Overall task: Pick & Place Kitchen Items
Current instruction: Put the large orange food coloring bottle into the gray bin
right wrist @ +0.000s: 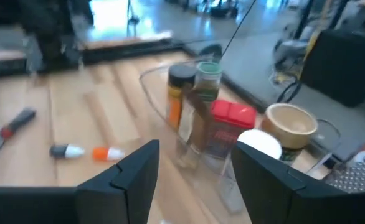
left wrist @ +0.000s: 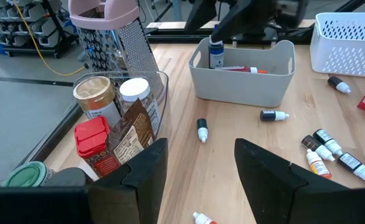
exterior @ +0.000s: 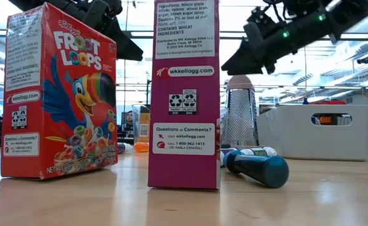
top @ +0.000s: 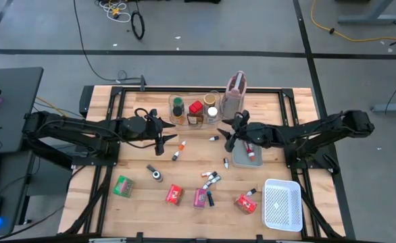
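Seen from above, your kitchen items are spread over the wooden table (top: 137, 202). Most lie at five to seven o'clock of the table's centre. A green packet (top: 123, 185) sits at eight o'clock. Two red packets (top: 174, 195) and (top: 245, 203) flank a pink packet (top: 200, 197) along the near edge. Small bottles (top: 211, 177) lie on their sides near the centre, their long axes pointing different ways.

At twelve o'clock a clear bin (top: 194, 111) holds upright spice jars with green, red and white lids.

Your left gripper (top: 163, 138) hovers at nine o'clock of the bin, fingers parted and grasping nothing. Your right gripper (top: 230, 132) hovers at three o'clock of the bin, over the grey tray (top: 242, 159), also parted and empty.

A white mesh basket (top: 282, 204) stands at four o'clock.

From table height, the red packet (exterior: 58, 94) reads "Kellogg's Froot Loops". The pink packet (exterior: 184, 94) reads "wkkellogg.com", "Contains wheat ingredients" and "Questions or Comments?". A dark teal bottle (exterior: 259, 168) lies on its side beside it.
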Robot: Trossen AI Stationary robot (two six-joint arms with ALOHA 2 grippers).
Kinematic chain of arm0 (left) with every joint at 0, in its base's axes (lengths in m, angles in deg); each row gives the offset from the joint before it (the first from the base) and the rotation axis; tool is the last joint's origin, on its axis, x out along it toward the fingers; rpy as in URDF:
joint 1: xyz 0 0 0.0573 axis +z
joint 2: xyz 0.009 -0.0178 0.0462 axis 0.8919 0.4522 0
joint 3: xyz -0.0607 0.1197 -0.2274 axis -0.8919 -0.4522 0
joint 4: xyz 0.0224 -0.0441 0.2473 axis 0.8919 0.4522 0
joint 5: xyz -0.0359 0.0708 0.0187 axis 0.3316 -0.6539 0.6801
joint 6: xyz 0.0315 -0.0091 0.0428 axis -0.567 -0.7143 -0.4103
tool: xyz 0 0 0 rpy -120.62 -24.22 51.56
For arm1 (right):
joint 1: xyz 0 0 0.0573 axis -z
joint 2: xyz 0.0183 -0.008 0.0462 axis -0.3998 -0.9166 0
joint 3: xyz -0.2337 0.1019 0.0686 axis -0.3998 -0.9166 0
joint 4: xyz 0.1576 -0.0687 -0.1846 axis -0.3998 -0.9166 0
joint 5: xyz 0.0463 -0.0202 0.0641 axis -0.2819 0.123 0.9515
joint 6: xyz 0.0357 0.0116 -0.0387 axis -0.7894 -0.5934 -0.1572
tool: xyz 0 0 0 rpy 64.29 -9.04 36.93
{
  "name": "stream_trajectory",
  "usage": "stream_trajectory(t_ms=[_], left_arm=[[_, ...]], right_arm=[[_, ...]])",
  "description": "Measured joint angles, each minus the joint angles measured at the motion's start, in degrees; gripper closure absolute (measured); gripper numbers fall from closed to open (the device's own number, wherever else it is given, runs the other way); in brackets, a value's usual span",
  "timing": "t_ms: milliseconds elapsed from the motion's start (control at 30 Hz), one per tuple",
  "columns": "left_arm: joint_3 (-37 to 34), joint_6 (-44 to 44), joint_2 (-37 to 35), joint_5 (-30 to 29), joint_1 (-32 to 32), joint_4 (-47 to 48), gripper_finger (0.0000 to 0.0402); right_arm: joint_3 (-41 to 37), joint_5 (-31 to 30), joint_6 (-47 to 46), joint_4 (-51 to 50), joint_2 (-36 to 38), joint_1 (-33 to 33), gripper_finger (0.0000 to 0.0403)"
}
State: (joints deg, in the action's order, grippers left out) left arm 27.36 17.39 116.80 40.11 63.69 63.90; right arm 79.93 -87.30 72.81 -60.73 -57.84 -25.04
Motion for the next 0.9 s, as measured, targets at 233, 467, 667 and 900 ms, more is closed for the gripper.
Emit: stream_trajectory(t_ms=[233,467,667,900], left_arm=[[0.0,0.0,0.0,0.0,0.0,0.0,0.0207],[0.0,0.0,0.0,0.0,0.0,-0.4,0.0207],[0.0,-0.2,0.0,0.0,0.0,-1.5,0.0207],[0.0,-0.5,0.0,0.0,0.0,-1.8,0.0207]], right_arm=[[19.9,5.4,-11.9,-44.3,-0.5,-3.5,0.0193],[28.7,21.1,-39.8,-76.3,-1.4,-5.7,0.0193],[22.9,25.3,-51.5,-81.6,-1.6,-5.8,0.0193],[14.1,30.0,-54.6,-74.7,-1.7,-4.3,0.0193]])
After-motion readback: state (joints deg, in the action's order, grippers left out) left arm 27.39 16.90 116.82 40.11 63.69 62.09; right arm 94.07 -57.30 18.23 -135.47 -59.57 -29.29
